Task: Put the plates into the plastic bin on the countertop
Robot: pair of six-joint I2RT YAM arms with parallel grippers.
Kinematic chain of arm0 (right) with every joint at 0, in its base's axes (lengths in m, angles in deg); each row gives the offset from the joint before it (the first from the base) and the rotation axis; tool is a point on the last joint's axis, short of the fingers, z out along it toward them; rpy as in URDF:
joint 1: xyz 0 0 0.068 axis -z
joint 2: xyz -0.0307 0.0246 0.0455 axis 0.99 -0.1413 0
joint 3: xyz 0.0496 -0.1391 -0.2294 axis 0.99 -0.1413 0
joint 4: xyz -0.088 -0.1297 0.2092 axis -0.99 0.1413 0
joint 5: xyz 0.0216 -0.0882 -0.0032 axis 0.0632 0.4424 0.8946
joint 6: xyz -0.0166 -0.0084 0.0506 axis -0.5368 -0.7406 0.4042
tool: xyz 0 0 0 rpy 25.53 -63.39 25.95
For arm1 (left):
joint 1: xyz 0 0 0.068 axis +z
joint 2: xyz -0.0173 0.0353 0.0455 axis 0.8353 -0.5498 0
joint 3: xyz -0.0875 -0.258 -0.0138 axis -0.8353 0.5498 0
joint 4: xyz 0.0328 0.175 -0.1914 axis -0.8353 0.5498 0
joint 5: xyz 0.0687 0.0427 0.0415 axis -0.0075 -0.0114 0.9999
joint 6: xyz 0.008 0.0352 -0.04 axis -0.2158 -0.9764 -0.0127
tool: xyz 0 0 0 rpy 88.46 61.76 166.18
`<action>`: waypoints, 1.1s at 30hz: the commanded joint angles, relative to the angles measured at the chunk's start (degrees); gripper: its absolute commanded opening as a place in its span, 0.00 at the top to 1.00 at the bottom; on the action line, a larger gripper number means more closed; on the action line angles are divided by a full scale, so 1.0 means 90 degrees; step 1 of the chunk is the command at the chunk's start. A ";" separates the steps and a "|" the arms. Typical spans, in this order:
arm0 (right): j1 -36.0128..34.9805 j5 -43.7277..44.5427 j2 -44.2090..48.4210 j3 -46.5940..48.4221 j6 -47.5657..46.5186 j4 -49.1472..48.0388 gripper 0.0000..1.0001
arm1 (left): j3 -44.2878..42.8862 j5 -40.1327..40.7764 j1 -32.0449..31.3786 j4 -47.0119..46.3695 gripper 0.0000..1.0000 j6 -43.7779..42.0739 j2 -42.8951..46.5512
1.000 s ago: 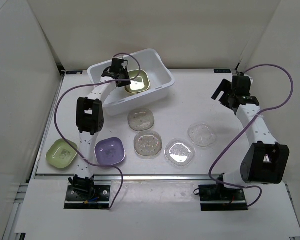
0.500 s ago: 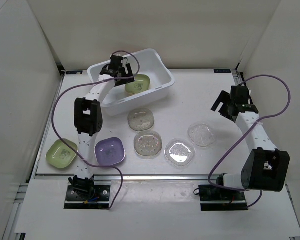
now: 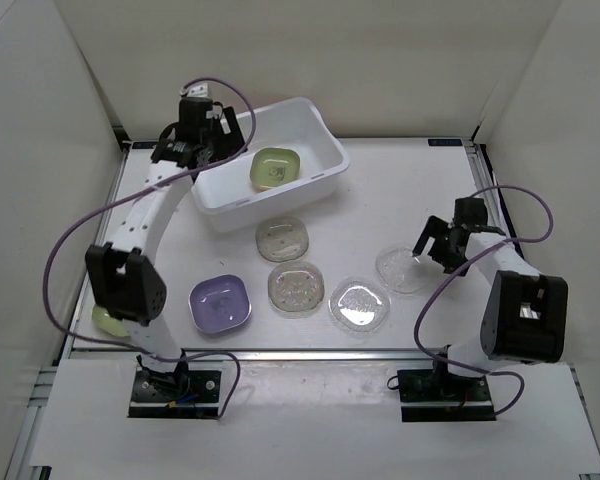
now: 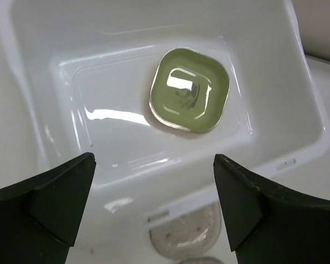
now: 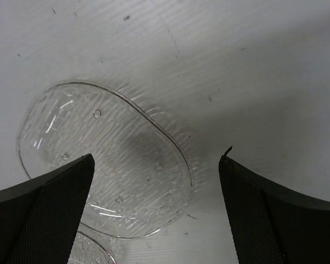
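The pale green square plastic plate (image 4: pixel 189 90) lay flat in the large white rectangular plastic bin (image 3: pixel 270 200) at the back left of the worktop (image 3: pixel 380 190), the left gripper (image 4: pixel 154 192) wide open and empty above it. The right gripper (image 5: pixel 154 203), also open and empty, hovered over a clear oval plastic plate (image 5: pixel 107 159). A good pick likely meant lowering one finger outside the thin rim, then closing gently.

1 green plate (image 3: pixel 276 166) inside white bin (image 3: pixel 238 206)
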 commanded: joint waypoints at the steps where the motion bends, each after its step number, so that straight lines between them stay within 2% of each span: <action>1: 0.0041 -0.0612 -0.0177 -0.0190 0.0045 -0.0248 0.05 | 0.1197 0.0123 0.0123 -0.0066 0.01 0.0207 0.1198; 3: 0.0051 -0.0544 -0.0294 -0.0306 0.0112 -0.0248 0.07 | 0.1767 0.0443 0.0152 -0.0125 0.01 0.0392 0.1899; 5: 0.0089 -0.0573 -0.0372 -0.0346 0.0142 -0.0249 0.23 | 0.2470 0.0523 0.0336 -0.0164 0.01 0.0480 0.2312; 8: 0.0109 -0.0641 -0.0567 -0.0337 0.0123 -0.0249 0.38 | 0.3213 0.0261 0.0619 -0.0047 0.01 0.0754 0.3035; 9: 0.0109 -0.0583 -0.0568 -0.0346 0.0162 -0.0297 0.47 | 0.3398 0.0212 0.0650 -0.0047 0.01 0.0773 0.3191; 10: 0.0109 -0.0573 -0.0616 -0.0375 0.0143 -0.0288 0.67 | 0.3700 0.0202 0.0689 0.0030 0.01 0.0870 0.3463; 14: 0.0099 -0.0251 -0.0451 -0.0250 0.0104 -0.0297 1.00 | 0.4073 0.0426 0.0865 0.0303 0.01 0.0988 0.3856; 20: 0.0090 0.0422 0.0466 0.0267 -0.0013 0.0181 1.00 | 0.4025 0.0573 0.1011 0.0383 0.01 0.1008 0.3935; 23: 0.0060 0.0269 0.1109 0.0609 -0.0111 0.0259 1.00 | 0.3976 0.0505 0.1070 0.0441 0.01 0.0892 0.3896; 25: -0.0308 0.0384 0.1307 0.1224 -0.0209 0.0375 1.00 | 0.3976 0.0427 0.1177 0.0461 0.01 0.0813 0.3857; 28: -0.1127 0.0619 0.0958 0.2646 -0.0462 0.0474 1.00 | 0.3937 0.0241 0.1342 0.0616 0.01 0.0725 0.3740; 29: -0.1344 0.0580 0.0840 0.2652 -0.0521 0.0455 1.00 | 0.3928 0.0212 0.1382 0.0656 0.01 0.0686 0.3759; 31: -0.1774 0.0580 0.0411 0.3508 -0.0599 0.0222 1.00 | 0.3986 0.0221 0.1431 0.0753 0.02 0.0657 0.3778; 33: -0.2418 0.0541 -0.0428 0.4143 -0.0698 0.0133 1.00 | 0.4025 0.0231 0.1626 0.0764 0.01 0.0560 0.3875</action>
